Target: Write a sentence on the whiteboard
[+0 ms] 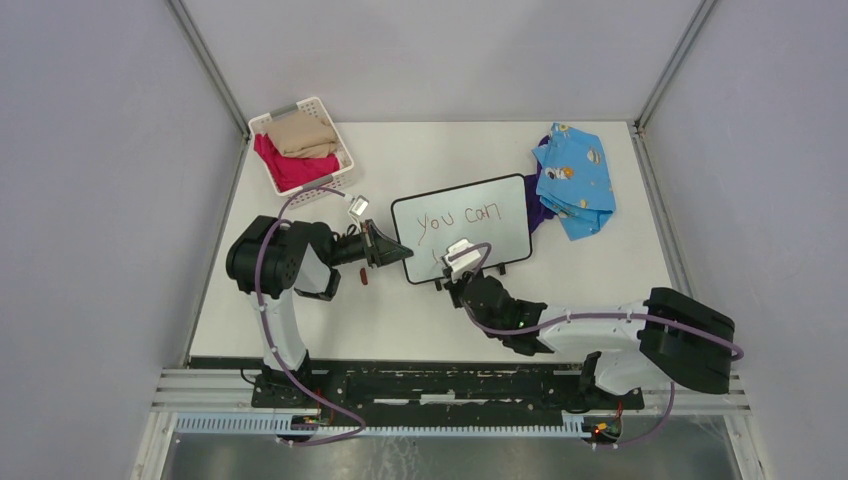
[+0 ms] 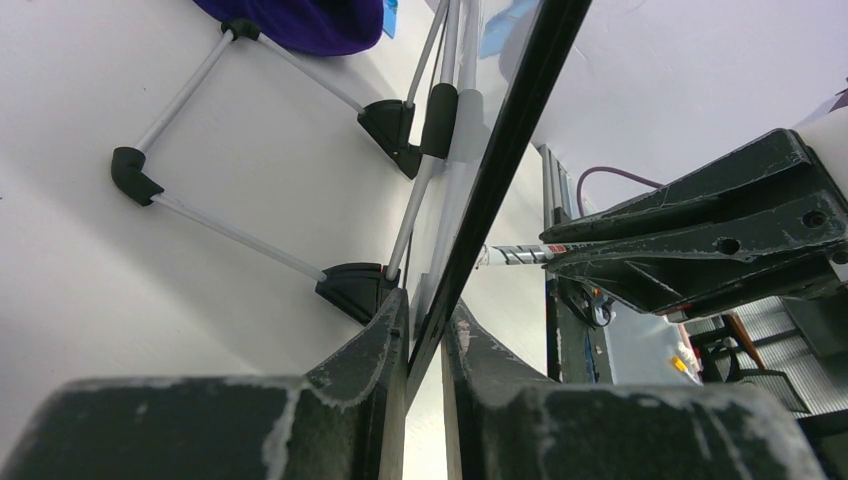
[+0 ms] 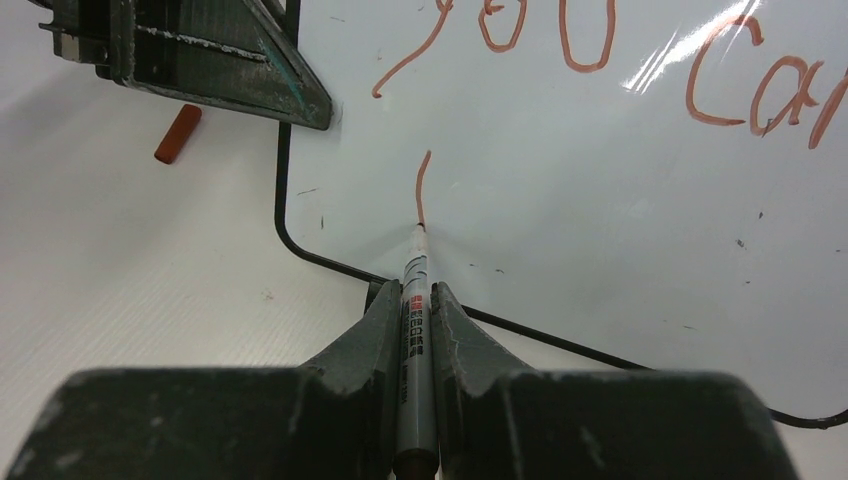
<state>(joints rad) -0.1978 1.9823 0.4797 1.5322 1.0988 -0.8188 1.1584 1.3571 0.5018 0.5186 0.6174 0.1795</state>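
Note:
The whiteboard [image 1: 465, 225] stands tilted mid-table, with "you can" written on it in brown-red ink. My left gripper [image 1: 397, 250] is shut on the whiteboard's left edge; the left wrist view shows the black frame [image 2: 500, 160] clamped between the fingers, with the wire stand [image 2: 240, 235] behind it. My right gripper [image 1: 460, 262] is shut on a grey marker [image 3: 413, 320]. The marker's tip touches the whiteboard [image 3: 600, 170] at the bottom of a short fresh stroke [image 3: 423, 185] under the "y", near the lower left corner.
A brown-red marker cap [image 1: 364, 277] lies on the table by the left gripper; it also shows in the right wrist view [image 3: 177, 134]. A white basket [image 1: 302, 146] with folded clothes is back left. Blue patterned and purple cloths [image 1: 575, 180] lie back right.

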